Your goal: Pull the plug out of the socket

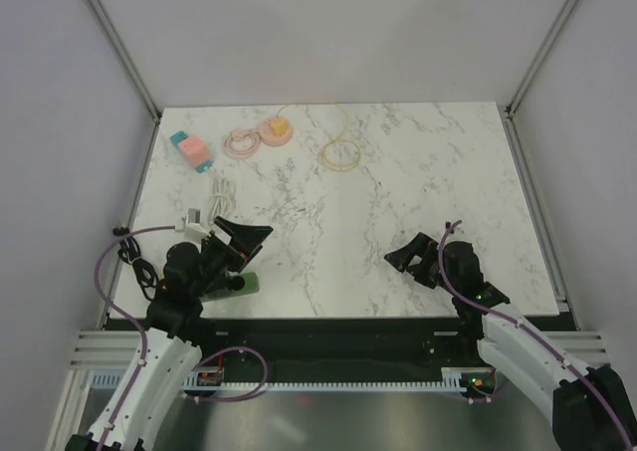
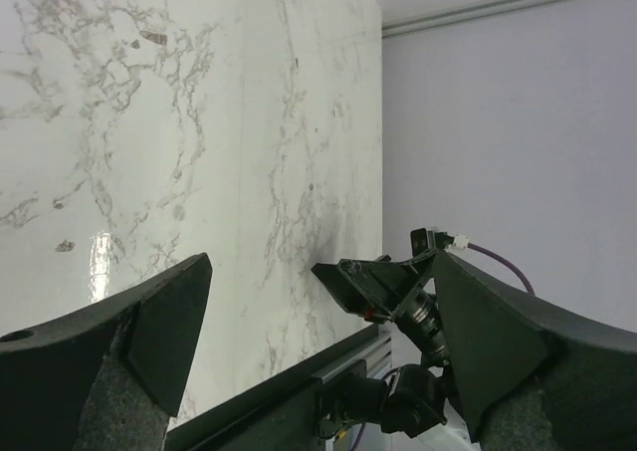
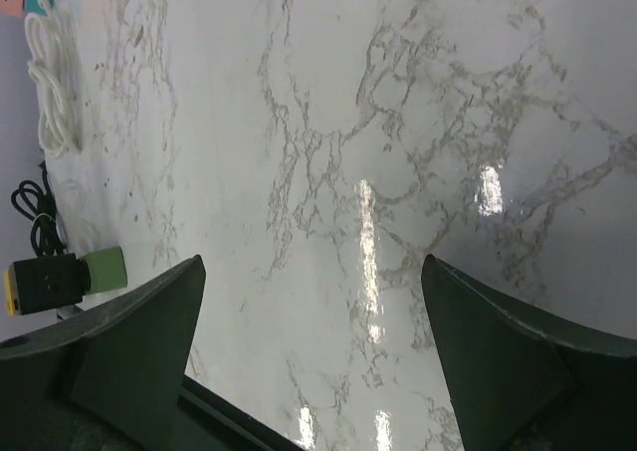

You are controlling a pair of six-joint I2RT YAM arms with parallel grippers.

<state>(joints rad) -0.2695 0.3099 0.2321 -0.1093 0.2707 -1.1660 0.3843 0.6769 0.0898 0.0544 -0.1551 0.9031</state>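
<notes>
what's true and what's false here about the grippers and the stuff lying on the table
1. The left gripper and right gripper are both open and empty. True.
2. A pink and teal block lies at the far left corner of the table. True.
3. The yellow ring of cable is held in the left gripper. False: it lies on the table near the far edge, apart from both grippers.
4. The white cord lies beside the right arm. False: it is on the left side, beyond the left gripper.

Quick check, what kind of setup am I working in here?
Likely a lab test cell: marble-print table walled by plain white panels on aluminium framing, with small staged props like the pink-and-teal block.
</notes>
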